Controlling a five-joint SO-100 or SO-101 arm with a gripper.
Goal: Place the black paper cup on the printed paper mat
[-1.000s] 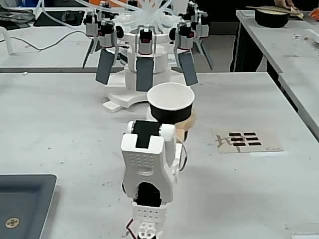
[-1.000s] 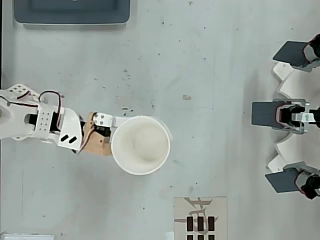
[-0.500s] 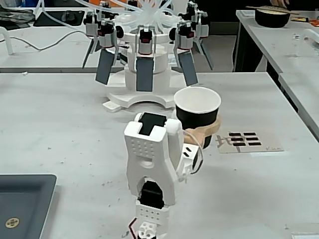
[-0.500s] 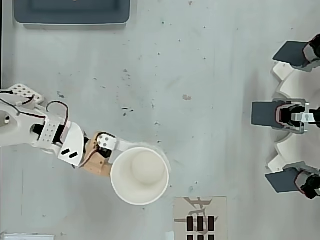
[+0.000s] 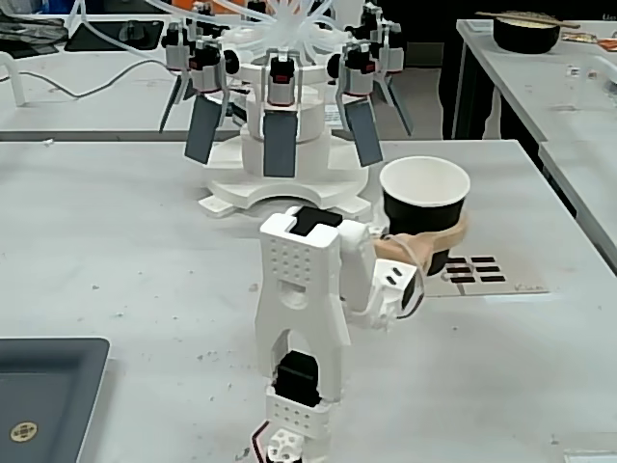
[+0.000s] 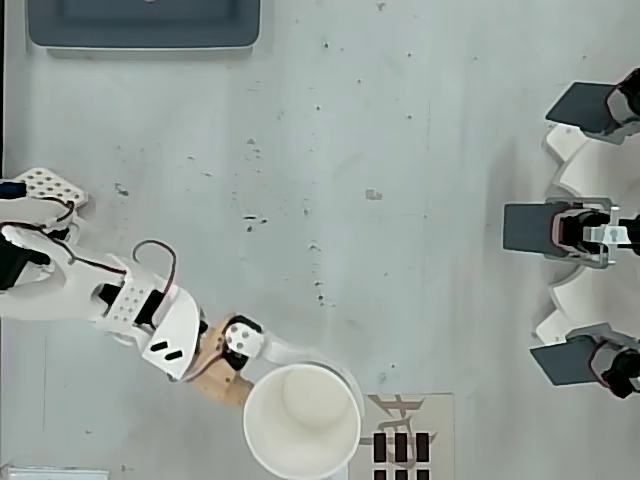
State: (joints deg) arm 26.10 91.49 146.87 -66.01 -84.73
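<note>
The black paper cup point(image 5: 424, 204) is upright with its white inside facing up, and my gripper point(image 5: 430, 238) is shut on it, a beige finger point(image 5: 410, 246) wrapping its lower wall. From above, the cup point(image 6: 310, 430) looks large and its rim overlaps the left edge of the printed paper mat point(image 6: 412, 440). A white finger point(image 6: 300, 352) curves round the cup's upper side, with the gripper point(image 6: 290, 400) closed around it. In the fixed view the mat point(image 5: 477, 271) lies flat just right of the cup's base. The base is clear of the table.
A dark grey tray point(image 5: 43, 395) point(image 6: 145, 25) sits at the table's corner. A white round fixture with grey paddles point(image 5: 284, 130) point(image 6: 585, 230) stands beyond the cup. A dark bowl with chopsticks point(image 5: 525, 31) rests on a neighbouring table.
</note>
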